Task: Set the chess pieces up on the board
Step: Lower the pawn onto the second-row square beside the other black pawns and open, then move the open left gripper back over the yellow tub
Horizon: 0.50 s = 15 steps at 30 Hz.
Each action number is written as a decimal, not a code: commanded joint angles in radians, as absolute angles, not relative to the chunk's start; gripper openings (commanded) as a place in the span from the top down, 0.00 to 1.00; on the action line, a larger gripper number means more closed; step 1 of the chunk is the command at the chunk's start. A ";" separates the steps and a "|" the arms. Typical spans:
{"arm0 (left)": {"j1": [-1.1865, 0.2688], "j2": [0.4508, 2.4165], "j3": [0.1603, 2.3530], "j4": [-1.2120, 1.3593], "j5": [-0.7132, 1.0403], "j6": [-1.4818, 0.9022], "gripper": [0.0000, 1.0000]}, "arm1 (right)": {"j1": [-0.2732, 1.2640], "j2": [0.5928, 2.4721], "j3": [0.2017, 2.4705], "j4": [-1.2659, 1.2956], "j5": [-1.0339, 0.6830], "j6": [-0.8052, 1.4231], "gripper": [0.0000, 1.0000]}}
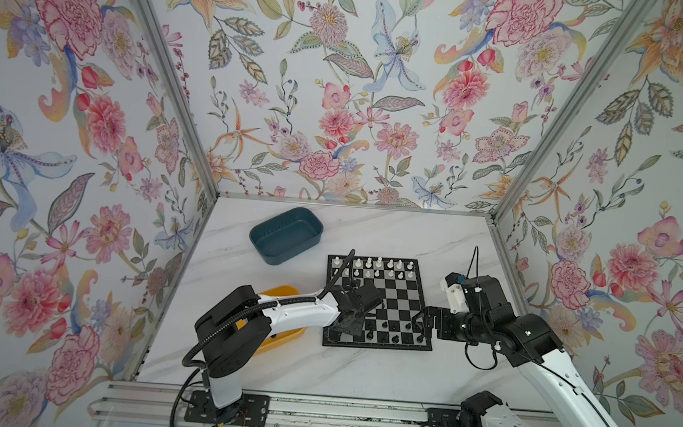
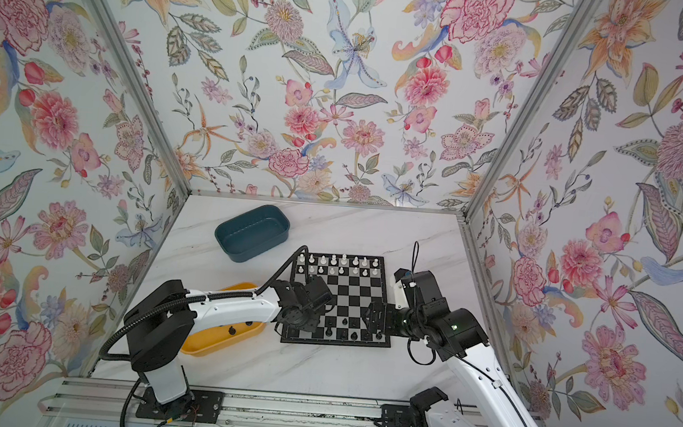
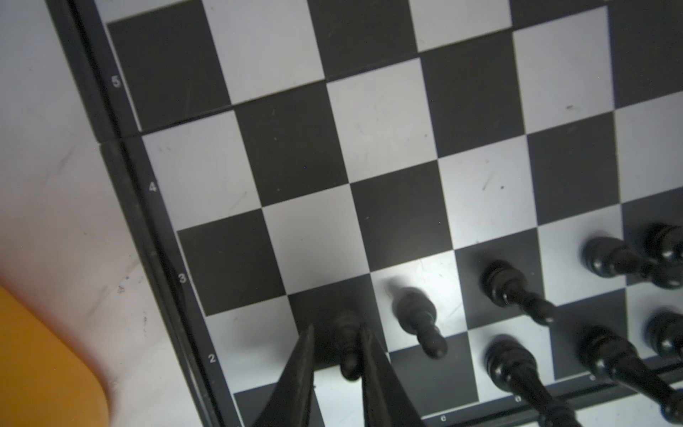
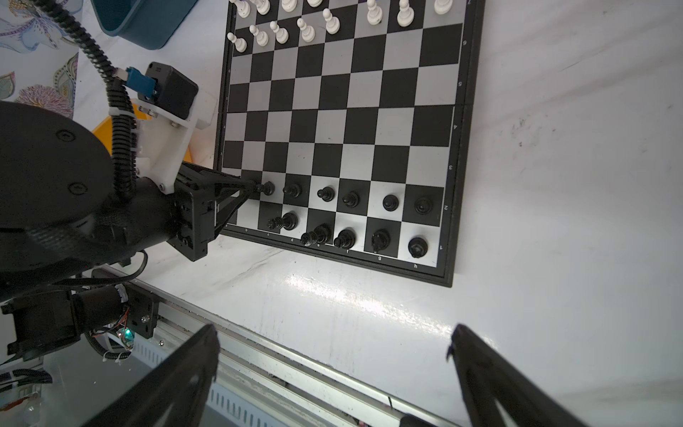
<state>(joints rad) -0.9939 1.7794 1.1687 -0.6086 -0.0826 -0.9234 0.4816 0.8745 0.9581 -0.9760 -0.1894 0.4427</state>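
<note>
On the board's near left, left gripper jaws loose around black pawn, right gripper jaws wide apart.

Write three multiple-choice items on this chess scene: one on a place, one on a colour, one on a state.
1. Seen from above, where on the board do the white pieces stand?
A. its two far rows
B. its two near rows
C. its middle rows

2. What colour is the tray by the board's near-left corner?
A. teal
B. yellow
C. red

3. The right tool is:
A. shut on a pawn
B. shut, empty
C. wide open, empty

Answers:
1 A, they line the far edge in both top views.
2 B, its rim shows yellow.
3 C, its fingers stand far apart with nothing between.
</note>
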 commanded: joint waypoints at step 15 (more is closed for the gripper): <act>-0.972 1.658 1.272 -0.758 -0.198 -0.905 0.66 | 0.470 0.916 0.988 -0.972 -0.187 0.434 0.01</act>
